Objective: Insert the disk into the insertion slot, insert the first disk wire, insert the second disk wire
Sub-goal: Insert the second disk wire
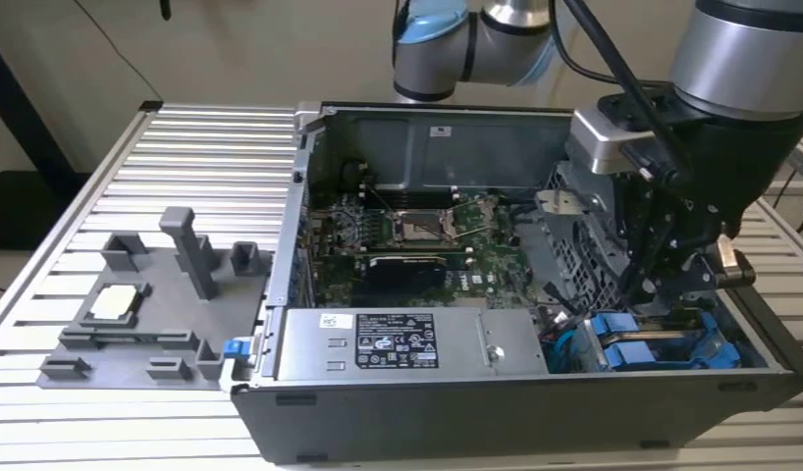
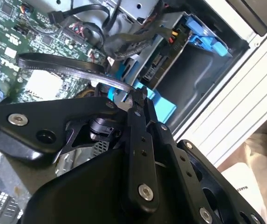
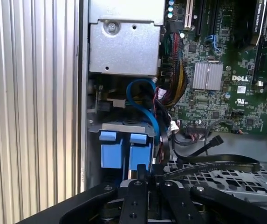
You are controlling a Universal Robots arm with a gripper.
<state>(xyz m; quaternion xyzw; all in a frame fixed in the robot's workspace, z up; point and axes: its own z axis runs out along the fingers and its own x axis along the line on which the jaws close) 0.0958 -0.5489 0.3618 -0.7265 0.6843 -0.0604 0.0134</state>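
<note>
- Blue carrier ends of the disk point(image 3: 111, 154) were seen seated in the insertion slot point(image 3: 124, 127), just in front of the gripper point(image 3: 142, 179).
- A flat black cable point(image 2: 72, 67) was pinched at the closed fingertips.

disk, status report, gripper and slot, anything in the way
Gripper low in the case, over the drive cage. Blue carriers seated side by side in the cage. Black flat cable draped at the fingertips; blue cable looped beside the carriers.

Silver-grey arm point(image 1: 735, 44) with pale blue joint caps and black cables, black wrist housing, black gripper point(image 2: 140, 100) of flat bolted links with silver screw heads.
</note>
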